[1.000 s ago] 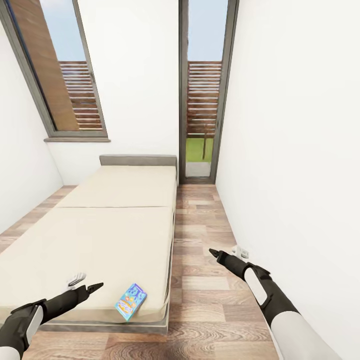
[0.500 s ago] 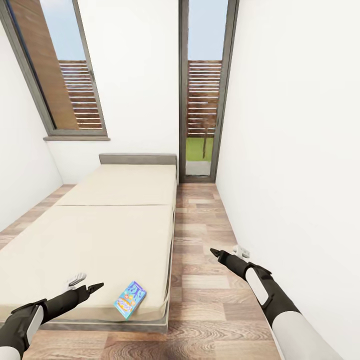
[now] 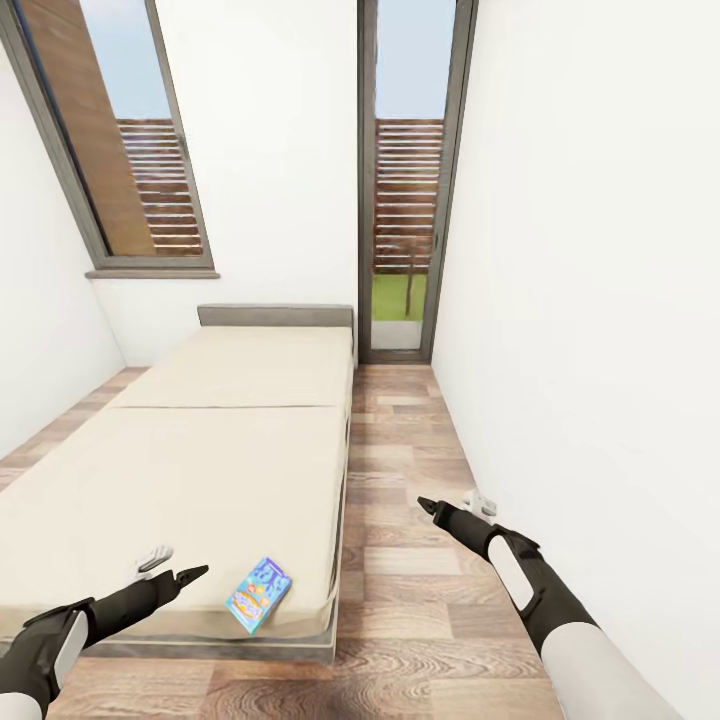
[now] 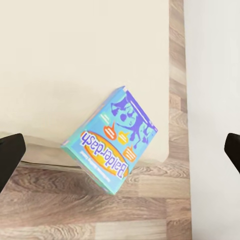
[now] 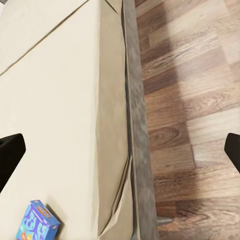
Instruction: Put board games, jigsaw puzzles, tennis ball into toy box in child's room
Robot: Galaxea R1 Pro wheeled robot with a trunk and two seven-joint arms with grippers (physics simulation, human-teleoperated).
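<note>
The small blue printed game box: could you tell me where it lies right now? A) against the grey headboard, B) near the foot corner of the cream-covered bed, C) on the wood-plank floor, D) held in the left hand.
B: the small blue printed game box lies flat on the cream cover of the bed, near its foot corner, ahead of the open left hand.

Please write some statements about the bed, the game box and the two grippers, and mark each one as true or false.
1. The blue Balderdash board game lies near the foot corner of the bed. True.
2. The left gripper holds the game. False: it is open and apart from the box.
3. The right gripper hangs over the wood-plank floor. True.
4. A tennis ball lies on the bed. False: the blue box is the one toy seen on it.
</note>
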